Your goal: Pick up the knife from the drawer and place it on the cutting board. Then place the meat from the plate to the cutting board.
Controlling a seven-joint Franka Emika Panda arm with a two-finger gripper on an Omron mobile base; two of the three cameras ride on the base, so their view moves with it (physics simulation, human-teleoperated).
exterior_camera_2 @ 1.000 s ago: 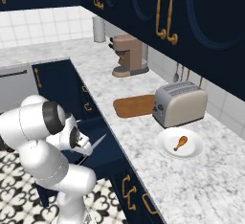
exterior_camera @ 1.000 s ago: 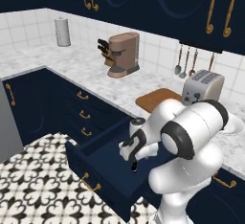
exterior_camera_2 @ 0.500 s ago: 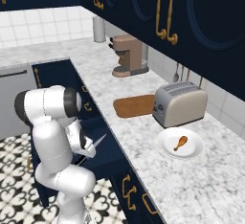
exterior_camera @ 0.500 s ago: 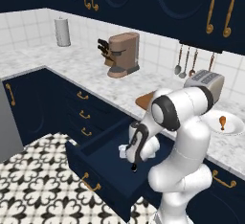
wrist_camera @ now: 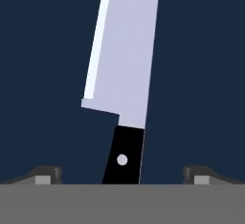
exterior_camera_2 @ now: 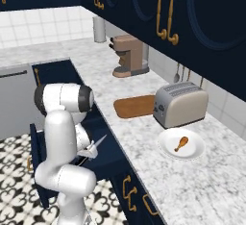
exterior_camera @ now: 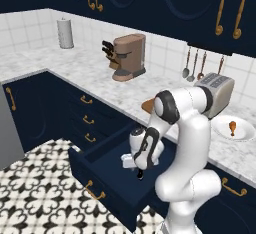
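Observation:
The knife [wrist_camera: 125,65] lies on the floor of the open navy drawer [exterior_camera: 102,174], silver blade pointing away and black handle [wrist_camera: 123,155] nearest me. My gripper [wrist_camera: 123,176] hangs straight over the handle, open, with one fingertip [wrist_camera: 48,173] on each side and clear of it. From the left base camera the gripper [exterior_camera: 139,174] is down inside the drawer. The blade [exterior_camera_2: 99,145] shows beside the arm in the right base view. The brown cutting board [exterior_camera_2: 135,106] lies on the counter left of the toaster. The meat [exterior_camera_2: 181,143] rests on the white plate [exterior_camera_2: 169,153].
A silver toaster [exterior_camera_2: 180,104] stands between board and plate. A brown coffee machine [exterior_camera: 131,56] with a knife block [exterior_camera: 109,52] sits farther along the counter, and a paper towel roll [exterior_camera: 65,33] in the corner. Narrower drawers [exterior_camera: 86,110] lie left of the open one.
The arm has swung its elbow up and lowered the hand deeper into the drawer, over the knife. The jaws stayed open.

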